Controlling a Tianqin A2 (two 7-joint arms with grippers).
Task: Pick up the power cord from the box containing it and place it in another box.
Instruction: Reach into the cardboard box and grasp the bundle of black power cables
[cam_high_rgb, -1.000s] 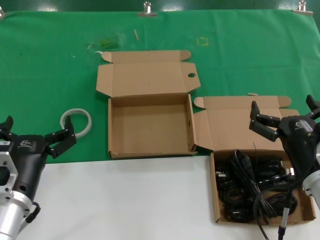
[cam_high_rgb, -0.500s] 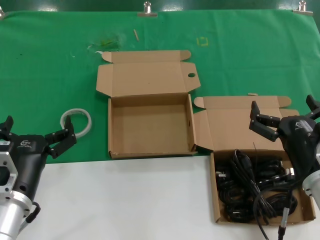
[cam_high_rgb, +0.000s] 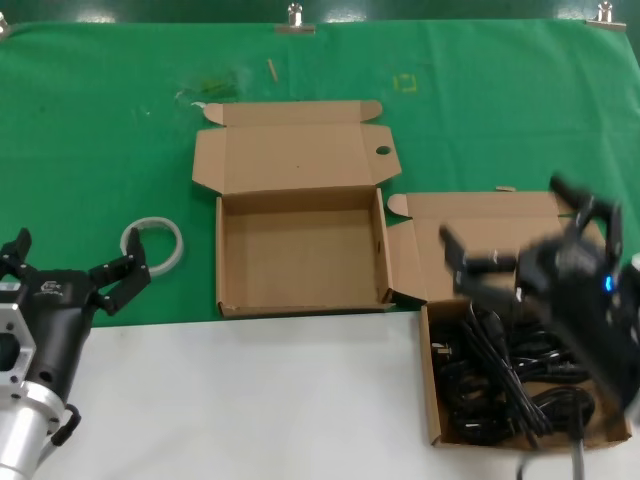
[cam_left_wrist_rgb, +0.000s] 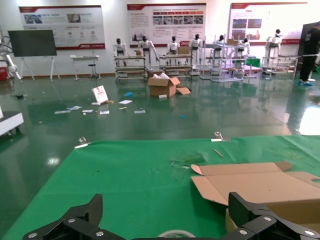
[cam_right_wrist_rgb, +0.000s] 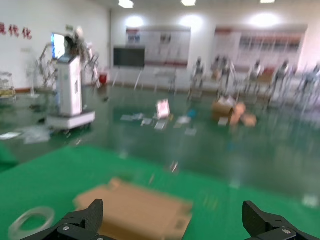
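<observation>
The desk (cam_high_rgb: 250, 400) with its green cloth looks as it did a second ago, and so do the two cartons on it: another box (cam_high_rgb: 300, 250) lies open and bare well off to the right gripper's left, and the box containing it (cam_high_rgb: 520, 380) sits directly beneath that gripper. What has changed is the right arm, which has swung leftward and higher, so the right gripper (cam_high_rgb: 535, 245) now hangs over the near part of the lid and the back of the tray, its jaws spread wide and holding nothing. The power cord (cam_high_rgb: 510, 385) lies coiled in the tray just below and in front of it, untouched. This reads as the start of the reach; the grasp is not yet made. The left gripper (cam_high_rgb: 65, 270) waits parked with jaws apart, beside a white ring (cam_high_rgb: 153, 243).
</observation>
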